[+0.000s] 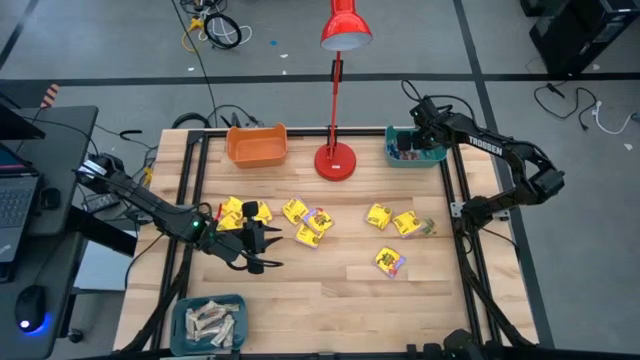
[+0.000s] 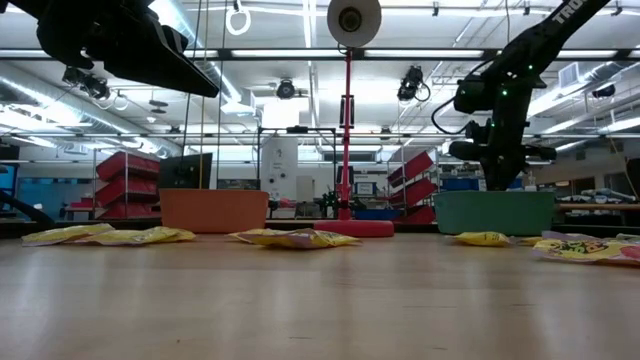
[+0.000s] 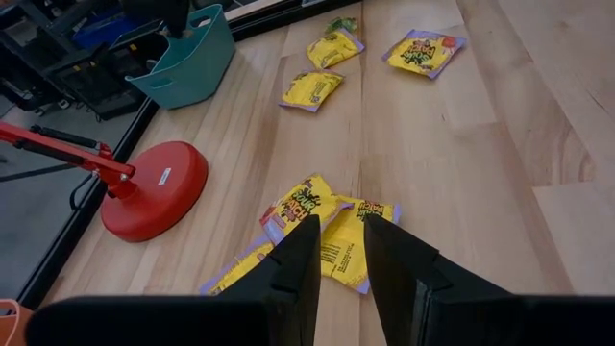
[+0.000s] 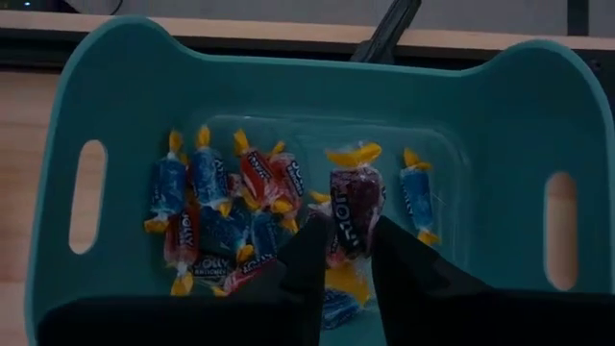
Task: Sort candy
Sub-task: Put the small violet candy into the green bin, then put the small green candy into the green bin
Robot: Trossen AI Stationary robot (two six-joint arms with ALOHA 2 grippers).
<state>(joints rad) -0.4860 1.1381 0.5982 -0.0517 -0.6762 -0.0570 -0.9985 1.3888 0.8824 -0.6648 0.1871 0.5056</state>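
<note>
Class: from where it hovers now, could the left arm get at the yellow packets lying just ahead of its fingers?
Probably yes. The left gripper hangs beside the yellow packets, fingers parted, with only bare table between; the lamp base stands off to one side.

Glossy candy [image 3: 309, 203], pale wooden table [image 3: 480, 192]

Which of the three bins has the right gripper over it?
The teal bin at the table's far right, holding twisted hard candies; the right gripper hangs above it. The orange bin and near teal bin have none.
</note>
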